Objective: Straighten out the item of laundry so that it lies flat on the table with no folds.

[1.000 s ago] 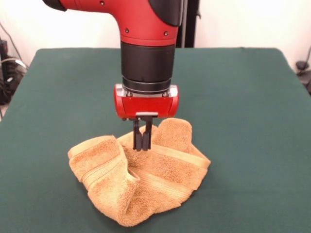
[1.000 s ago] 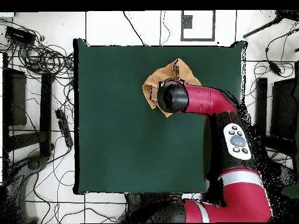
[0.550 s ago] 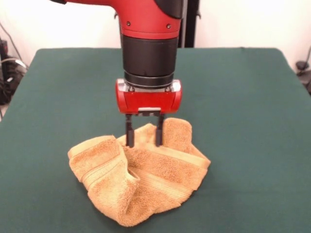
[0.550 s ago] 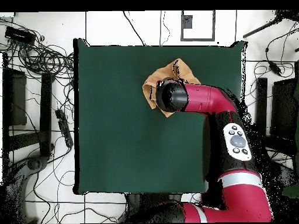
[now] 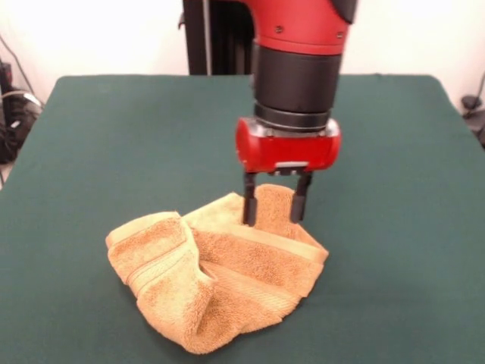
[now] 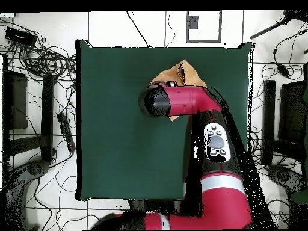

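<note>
Hovering gripper [image 5: 274, 207] over towel's [image 5: 220, 273] raised far hump, fingers [image 5: 248, 205] spread apart, gripping nothing. Towel lying crumpled, folded over itself, on bench [image 5: 394, 167]. Risking pinch through stacked layers, lifting whole bundle instead of unfolding it.

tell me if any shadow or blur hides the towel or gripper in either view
Front view: even light, the towel sharp with soft shading in its folds, the open gripper clear against it, no glare on the table. Overhead view: the arm covers most of the towel and hides the gripper.
</note>
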Tool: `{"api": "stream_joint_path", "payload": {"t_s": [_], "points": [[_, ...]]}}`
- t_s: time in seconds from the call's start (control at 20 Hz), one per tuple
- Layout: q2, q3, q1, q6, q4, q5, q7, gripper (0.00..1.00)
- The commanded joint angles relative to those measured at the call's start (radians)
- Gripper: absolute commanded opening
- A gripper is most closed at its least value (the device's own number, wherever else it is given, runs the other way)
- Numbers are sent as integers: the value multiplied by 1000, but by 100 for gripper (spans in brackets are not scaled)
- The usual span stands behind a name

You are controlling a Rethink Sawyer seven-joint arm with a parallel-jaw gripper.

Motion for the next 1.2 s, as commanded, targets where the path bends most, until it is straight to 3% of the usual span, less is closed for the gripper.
{"api": "stream_joint_path", "payload": {"t_s": [0.05, 0.9, 1.2], "points": [[68, -78, 119, 47, -49, -112, 71, 100], [32, -112, 144, 125, -164, -234, -54, 100], [45, -124, 144, 88, -165, -263, -36, 100]]}}
